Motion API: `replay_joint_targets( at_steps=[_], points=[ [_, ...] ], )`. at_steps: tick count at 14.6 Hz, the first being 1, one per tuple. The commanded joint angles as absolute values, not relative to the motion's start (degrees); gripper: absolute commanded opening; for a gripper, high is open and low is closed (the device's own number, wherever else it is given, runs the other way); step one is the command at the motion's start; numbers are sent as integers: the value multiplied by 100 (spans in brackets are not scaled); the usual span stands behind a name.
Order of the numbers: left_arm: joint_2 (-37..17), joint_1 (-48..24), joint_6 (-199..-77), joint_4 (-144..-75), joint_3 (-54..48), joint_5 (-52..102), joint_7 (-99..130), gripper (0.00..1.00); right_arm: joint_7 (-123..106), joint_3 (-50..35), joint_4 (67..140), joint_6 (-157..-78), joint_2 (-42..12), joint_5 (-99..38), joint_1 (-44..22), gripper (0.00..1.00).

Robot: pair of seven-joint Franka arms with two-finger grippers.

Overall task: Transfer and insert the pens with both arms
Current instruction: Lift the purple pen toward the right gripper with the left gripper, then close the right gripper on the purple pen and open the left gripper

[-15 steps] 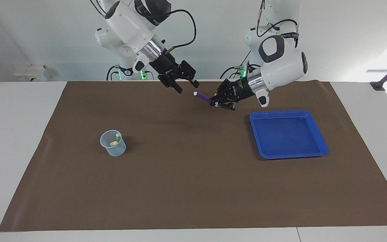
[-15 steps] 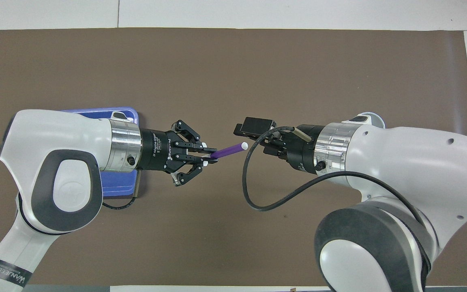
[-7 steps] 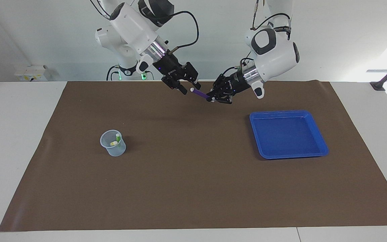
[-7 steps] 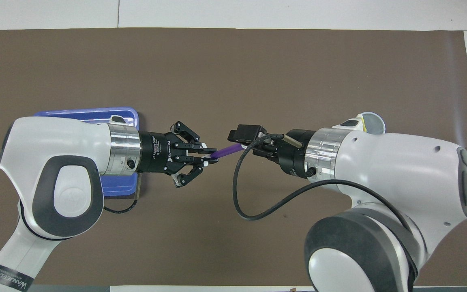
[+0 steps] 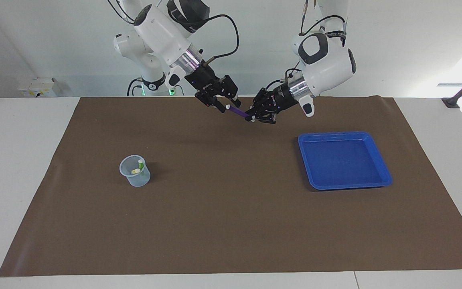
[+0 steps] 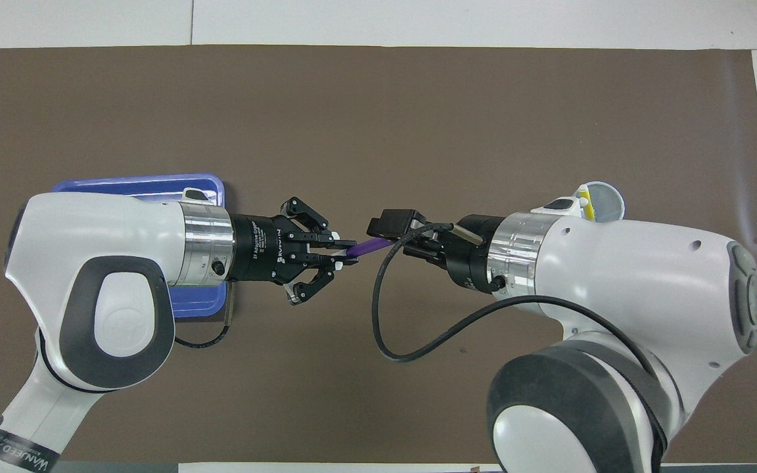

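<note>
My left gripper (image 5: pixel 252 117) is shut on the lower end of the purple pen (image 5: pixel 237 111) and holds it in the air over the mat, white cap end pointing toward my right gripper. My right gripper (image 5: pixel 225 103) is open, with its fingers on either side of the pen's cap end. In the overhead view the purple pen (image 6: pixel 368 246) spans the gap between the left gripper (image 6: pixel 342 253) and the right gripper (image 6: pixel 395 238). The green pen (image 5: pixel 140 163) and the yellow pen (image 5: pixel 136 171) stand in a clear cup (image 5: pixel 134 178).
A blue tray (image 5: pixel 335 135) with nothing in it lies toward the left arm's end of the brown mat (image 5: pixel 231 224). The cup stands toward the right arm's end; its rim (image 6: pixel 608 197) shows past the right arm in the overhead view.
The two grippers have closed the gap between them. The right gripper's open fingers now flank the pen's cap end. The left gripper has stayed at the same height with the pen.
</note>
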State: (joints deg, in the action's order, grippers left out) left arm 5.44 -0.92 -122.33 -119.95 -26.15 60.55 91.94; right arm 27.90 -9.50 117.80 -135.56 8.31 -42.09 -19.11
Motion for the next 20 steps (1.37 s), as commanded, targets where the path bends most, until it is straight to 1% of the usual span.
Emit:
replay_joint_targets(
  at_steps=[1,3,5,8,10,14,15,16,17,19,20],
  points=[
    [738,-184,-12366,-12173,-2558,6187,9264,0,2654,-949,11927,-13667,949,-4263,-1916,62],
    [738,-176,-12366,-12173,-2558,6196,9264,0,2654,-949,11927,-13667,949,-4263,-1916,61],
    [738,-176,-12366,-12173,-2558,6196,9272,0,2646,-949,11936,-13667,949,-4263,-1916,54],
    [747,-176,-12375,-12173,-2558,6196,9281,0,2654,-949,11936,-13658,949,-4263,-1916,30],
    [747,-176,-12375,-12173,-2558,6196,9281,0,2672,-949,11927,-13649,941,-4263,-1907,0],
    [747,-185,-12392,-12164,-2558,6196,9273,0,2681,-949,11927,-13614,940,-4271,-1890,0],
    [756,-193,-12427,-12129,-2558,6196,9203,22,2681,-949,11927,-13606,940,-4271,-1890,0],
    [773,-211,-12506,-12120,-2558,6188,9228,86,2681,-949,11927,-13588,940,-4271,-1881,0],
    [791,-220,-12507,-12138,-2558,6188,9237,100,2672,-949,11927,-13562,940,-4271,-1863,0],
    [817,-211,-12507,-12146,-2558,6170,9185,100,2480,-932,11892,-13387,932,-4202,-1837,0],
    [817,-211,-12516,-12146,-2558,6153,9185,100,2191,-897,11839,-13064,932,-3975,-1785,0]
  ],
)
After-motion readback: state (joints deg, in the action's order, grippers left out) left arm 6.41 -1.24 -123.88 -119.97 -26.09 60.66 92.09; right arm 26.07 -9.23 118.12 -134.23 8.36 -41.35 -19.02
